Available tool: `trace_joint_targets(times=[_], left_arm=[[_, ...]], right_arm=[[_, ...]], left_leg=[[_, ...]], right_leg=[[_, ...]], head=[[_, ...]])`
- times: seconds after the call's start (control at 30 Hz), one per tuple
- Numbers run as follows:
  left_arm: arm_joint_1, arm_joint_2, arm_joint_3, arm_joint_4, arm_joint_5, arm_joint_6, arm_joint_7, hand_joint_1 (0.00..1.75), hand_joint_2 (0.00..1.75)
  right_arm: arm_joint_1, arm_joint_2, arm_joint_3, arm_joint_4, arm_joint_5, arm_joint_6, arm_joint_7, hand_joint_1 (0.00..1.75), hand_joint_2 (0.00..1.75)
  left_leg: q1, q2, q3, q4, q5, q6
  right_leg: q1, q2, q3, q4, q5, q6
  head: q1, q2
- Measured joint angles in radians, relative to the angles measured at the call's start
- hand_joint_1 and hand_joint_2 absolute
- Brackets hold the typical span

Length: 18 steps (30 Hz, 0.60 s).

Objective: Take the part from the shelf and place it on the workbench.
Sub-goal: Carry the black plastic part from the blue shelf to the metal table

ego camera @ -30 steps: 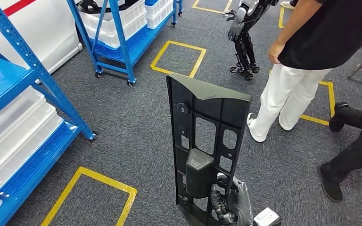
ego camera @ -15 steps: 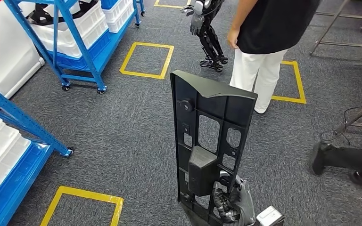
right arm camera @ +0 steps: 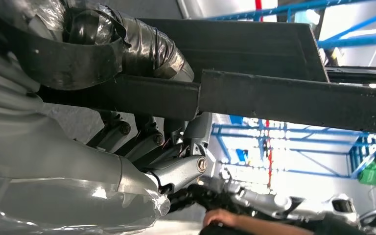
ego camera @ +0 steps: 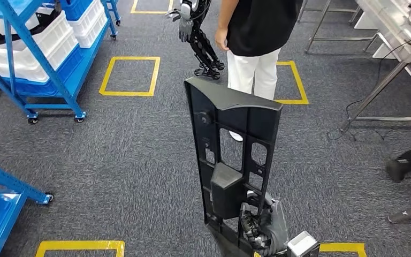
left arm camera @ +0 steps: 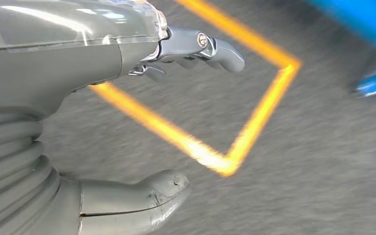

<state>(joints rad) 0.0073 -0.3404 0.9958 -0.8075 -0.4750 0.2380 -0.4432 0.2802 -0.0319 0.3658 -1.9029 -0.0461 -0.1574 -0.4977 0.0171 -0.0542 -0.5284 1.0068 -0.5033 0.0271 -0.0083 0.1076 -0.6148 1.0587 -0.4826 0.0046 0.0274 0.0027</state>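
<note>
Head view: right hand (ego camera: 259, 227) grips tall black plastic panel part (ego camera: 230, 160) upright by its lower end, off the blue metal shelf (ego camera: 37, 59); steel-legged counter (ego camera: 390, 32) ahead, well apart. Left wrist: left hand (left arm camera: 78, 98) spread, holding nothing. Right wrist: fingers (right arm camera: 142, 46) wrapped on part. Placing left to do.

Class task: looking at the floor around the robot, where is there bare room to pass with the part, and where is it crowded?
Bare carpet lies open between the blue shelf cart and the black part that the right hand holds. Ahead it is crowded: a person, another robot, table legs.

The part's (ego camera: 230, 160) bottom edge hides behind the right hand (ego camera: 262, 227).
</note>
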Motion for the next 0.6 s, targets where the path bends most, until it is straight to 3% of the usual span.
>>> trace_joint_targets(times=[0.07, 0.1, 0.17, 0.2, 0.27, 0.33, 0.4, 0.43, 0.47, 0.5, 0.53, 0.6], left_arm=[[-0.030, -0.002, -0.005, 0.023, 0.022, 0.028, -0.015, 0.00, 1.75], [-0.039, -0.002, -0.009, 0.037, 0.037, 0.040, -0.019, 0.00, 1.75], [-0.052, -0.002, -0.018, 0.070, 0.067, 0.061, -0.026, 0.00, 1.75], [-0.058, -0.001, -0.023, 0.087, 0.080, 0.071, -0.032, 0.00, 1.75], [-0.071, -0.001, -0.031, 0.120, 0.101, 0.086, -0.045, 0.00, 1.75], [-0.082, 0.000, -0.037, 0.147, 0.116, 0.095, -0.058, 0.00, 1.75], [-0.089, 0.002, -0.042, 0.166, 0.123, 0.100, -0.064, 0.00, 1.75], [-0.091, 0.003, -0.045, 0.175, 0.127, 0.102, -0.067, 0.00, 1.75], [-0.094, 0.004, -0.048, 0.183, 0.133, 0.104, -0.072, 0.00, 1.75], [-0.097, 0.006, -0.051, 0.191, 0.141, 0.107, -0.077, 0.00, 1.75], [-0.101, 0.007, -0.053, 0.200, 0.150, 0.110, -0.083, 0.00, 1.75], [-0.105, 0.013, -0.055, 0.218, 0.175, 0.115, -0.096, 0.00, 1.75]], right_arm=[[-0.015, 0.001, 0.006, 0.001, -0.031, -0.008, 0.003, 1.75, 1.75], [-0.022, 0.001, 0.009, 0.002, -0.047, -0.016, 0.002, 1.75, 1.75], [-0.029, 0.002, 0.012, 0.006, -0.067, -0.034, 0.003, 1.75, 1.75], [-0.030, 0.002, 0.012, 0.008, -0.070, -0.043, 0.003, 1.75, 1.75], [-0.030, 0.001, 0.012, 0.010, -0.069, -0.055, 0.002, 1.75, 1.75], [-0.032, 0.001, 0.013, 0.009, -0.067, -0.062, 0.001, 1.75, 1.75], [-0.033, 0.001, 0.013, 0.008, -0.066, -0.066, 0.001, 1.75, 1.75], [-0.033, 0.001, 0.013, 0.008, -0.065, -0.066, 0.000, 1.75, 1.75], [-0.033, 0.001, 0.013, 0.007, -0.065, -0.068, 0.000, 1.75, 1.75], [-0.032, 0.001, 0.013, 0.007, -0.065, -0.069, 0.000, 1.75, 1.75], [-0.033, 0.001, 0.013, 0.006, -0.065, -0.072, -0.001, 1.75, 1.75], [-0.034, 0.002, 0.014, 0.004, -0.063, -0.082, -0.001, 1.75, 1.75]], left_leg=[[-0.002, 0.030, 0.002, -0.008, 0.006, 0.010], [-0.005, 0.047, 0.002, -0.009, 0.006, 0.012], [-0.008, 0.081, 0.001, -0.008, 0.004, 0.013], [-0.008, 0.097, 0.002, -0.008, 0.002, 0.012], [-0.009, 0.124, 0.006, -0.008, -0.002, 0.009], [-0.012, 0.146, 0.013, -0.008, -0.008, 0.002], [-0.015, 0.164, 0.018, -0.008, -0.013, -0.007], [-0.016, 0.173, 0.021, -0.008, -0.015, -0.011], [-0.016, 0.178, 0.023, -0.008, -0.019, -0.015], [-0.015, 0.167, 0.022, -0.001, -0.028, -0.019], [-0.013, 0.143, 0.013, 0.025, -0.047, -0.023], [-0.010, 0.084, -0.037, 0.137, -0.108, -0.026]], right_leg=[[0.003, -0.068, -0.040, 0.084, -0.051, 0.006], [0.002, -0.088, -0.071, 0.148, -0.083, 0.010], [-0.002, -0.099, -0.117, 0.242, -0.114, 0.016], [-0.004, -0.102, -0.116, 0.242, -0.103, 0.017], [-0.004, -0.119, -0.056, 0.133, -0.040, 0.016], [0.005, -0.164, 0.013, 0.008, 0.000, 0.005], [0.014, -0.185, 0.031, -0.031, 0.001, -0.006], [0.015, -0.173, 0.029, -0.033, 0.003, -0.009], [0.013, -0.161, 0.030, -0.036, 0.005, -0.013], [0.010, -0.150, 0.032, -0.041, 0.007, -0.018], [0.006, -0.138, 0.034, -0.046, 0.010, -0.024], [0.003, -0.116, 0.037, -0.050, 0.012, -0.033]], head=[[0.000, 0.000], [0.000, 0.000], [0.000, 0.000], [0.000, 0.000], [0.000, 0.000], [0.000, 0.000], [0.000, 0.000], [0.000, 0.000], [0.000, 0.000], [0.000, 0.000], [0.000, 0.000], [0.000, 0.000]])
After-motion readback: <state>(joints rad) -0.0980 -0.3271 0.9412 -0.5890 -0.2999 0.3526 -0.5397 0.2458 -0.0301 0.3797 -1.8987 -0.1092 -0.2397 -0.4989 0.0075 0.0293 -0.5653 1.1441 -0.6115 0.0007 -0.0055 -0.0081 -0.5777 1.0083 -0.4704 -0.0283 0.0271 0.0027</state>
